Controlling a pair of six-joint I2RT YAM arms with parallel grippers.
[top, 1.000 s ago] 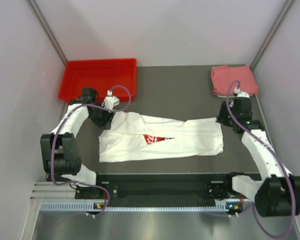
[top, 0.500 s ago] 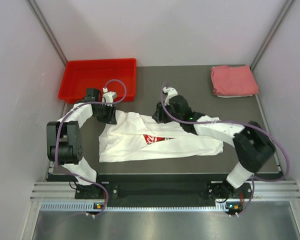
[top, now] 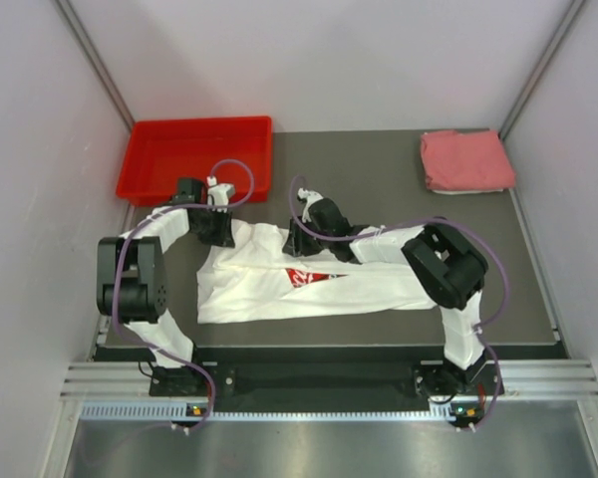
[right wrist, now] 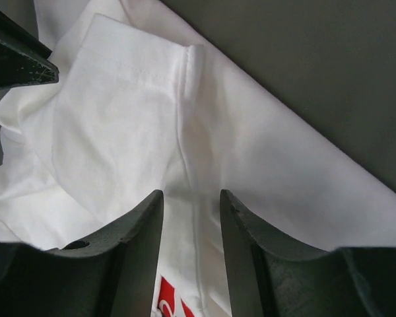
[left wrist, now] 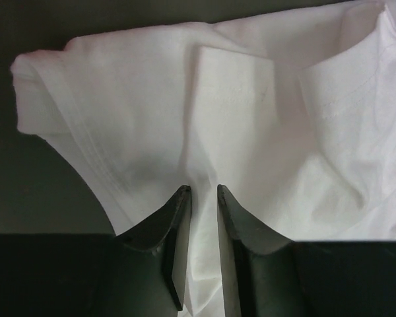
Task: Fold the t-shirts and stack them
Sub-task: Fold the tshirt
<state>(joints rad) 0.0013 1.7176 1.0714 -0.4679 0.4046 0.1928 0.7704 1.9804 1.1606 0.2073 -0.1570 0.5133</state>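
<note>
Though its fingers stand only a narrow slit apart with white cloth showing between them, I cannot tell whether the left gripper (left wrist: pixel 203 193) truly pinches it; the right gripper (right wrist: pixel 191 197) is half-open, straddling a sleeve seam. Both are down at the far edge of the white t-shirt (top: pixel 379 284), a long band lying left-to-right across the table (top: pixel 379 169). Its red logo (top: pixel 307 277) is partly folded under, unreadable. The pink t-shirt (top: pixel 465 159) lies folded in the far right corner, well apart
</note>
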